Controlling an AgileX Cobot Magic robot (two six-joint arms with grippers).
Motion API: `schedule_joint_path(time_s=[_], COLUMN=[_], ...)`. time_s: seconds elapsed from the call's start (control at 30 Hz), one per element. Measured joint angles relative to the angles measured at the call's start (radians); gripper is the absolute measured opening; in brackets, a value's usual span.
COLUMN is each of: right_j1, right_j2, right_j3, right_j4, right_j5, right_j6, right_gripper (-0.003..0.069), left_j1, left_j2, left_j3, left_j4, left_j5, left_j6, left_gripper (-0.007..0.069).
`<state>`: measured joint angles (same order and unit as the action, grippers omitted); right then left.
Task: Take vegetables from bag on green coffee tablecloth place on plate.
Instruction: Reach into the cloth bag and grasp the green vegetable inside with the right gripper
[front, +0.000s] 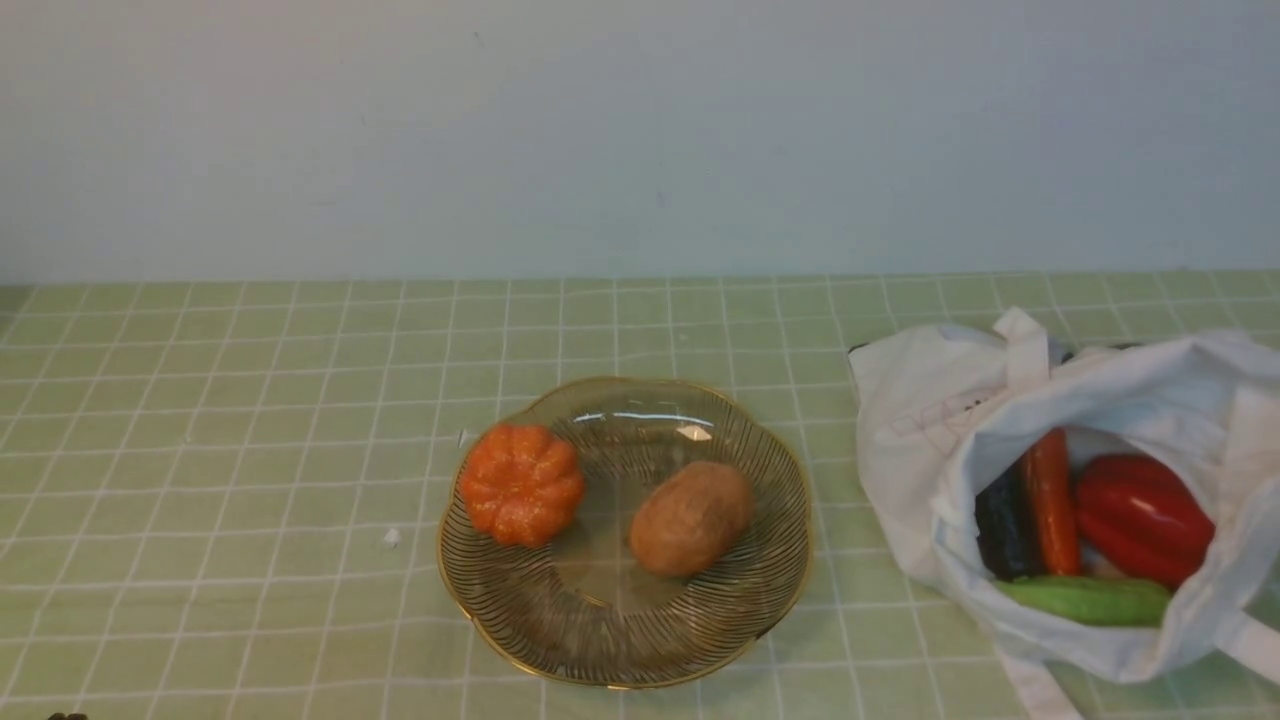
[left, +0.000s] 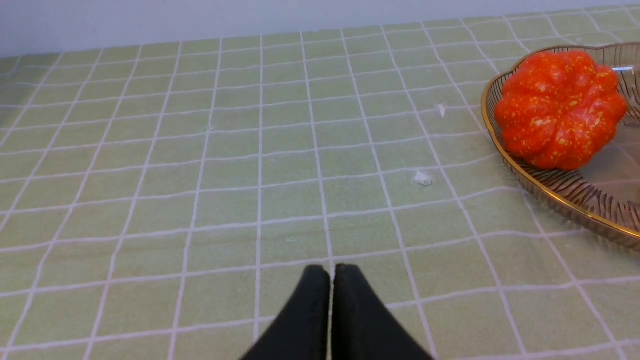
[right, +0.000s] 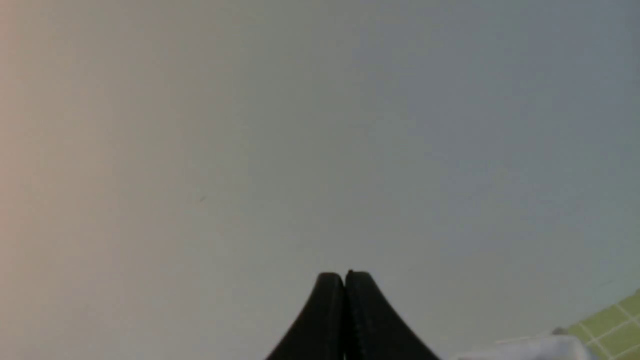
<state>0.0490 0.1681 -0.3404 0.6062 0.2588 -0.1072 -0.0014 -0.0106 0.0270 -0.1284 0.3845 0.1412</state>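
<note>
The white cloth bag (front: 930, 420) lies open at the right on the green checked tablecloth (front: 250, 400). Inside it I see a green cucumber (front: 1085, 600), an orange carrot (front: 1050, 500), a red pepper (front: 1140, 518) and a dark purple eggplant (front: 1003, 530). The amber glass plate (front: 620, 655) sits in the middle and holds an orange pumpkin (front: 521, 484) and a brown potato (front: 692, 516). My left gripper (left: 332, 272) is shut and empty above bare cloth, left of the plate (left: 560, 187) and pumpkin (left: 560, 107). My right gripper (right: 345, 277) is shut and empty, facing the wall. Neither gripper shows in the front view.
A pale wall (front: 640, 130) runs behind the table. Small white scraps (left: 423, 178) lie on the cloth left of the plate. A bit of white bag cloth (right: 530, 350) and tablecloth (right: 615, 320) show at the corner of the right wrist view.
</note>
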Motion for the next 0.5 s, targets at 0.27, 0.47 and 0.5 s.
schedule_joint_path(time_s=[0.27, 0.47, 0.5], right_j1=[0.017, 0.017, 0.019], right_j2=[0.604, 0.933, 1.016], right_j3=[-0.404, -0.56, -0.585], right_j4=[-0.131, -0.211, -0.229], right_j5=[0.639, 0.801, 0.807], right_j6=[-0.231, -0.42, -0.47], right_gripper=[-0.0012, -0.0012, -0.0012], left_j1=[0.0, 0.0, 0.0], left_j2=[0.0, 0.0, 0.0], left_j3=[0.0, 0.0, 0.0], left_j4=[0.0, 0.0, 0.0], left_j5=[0.0, 0.0, 0.0], left_j6=[0.0, 0.0, 0.0], left_gripper=[-0.0005, -0.0005, -0.0005])
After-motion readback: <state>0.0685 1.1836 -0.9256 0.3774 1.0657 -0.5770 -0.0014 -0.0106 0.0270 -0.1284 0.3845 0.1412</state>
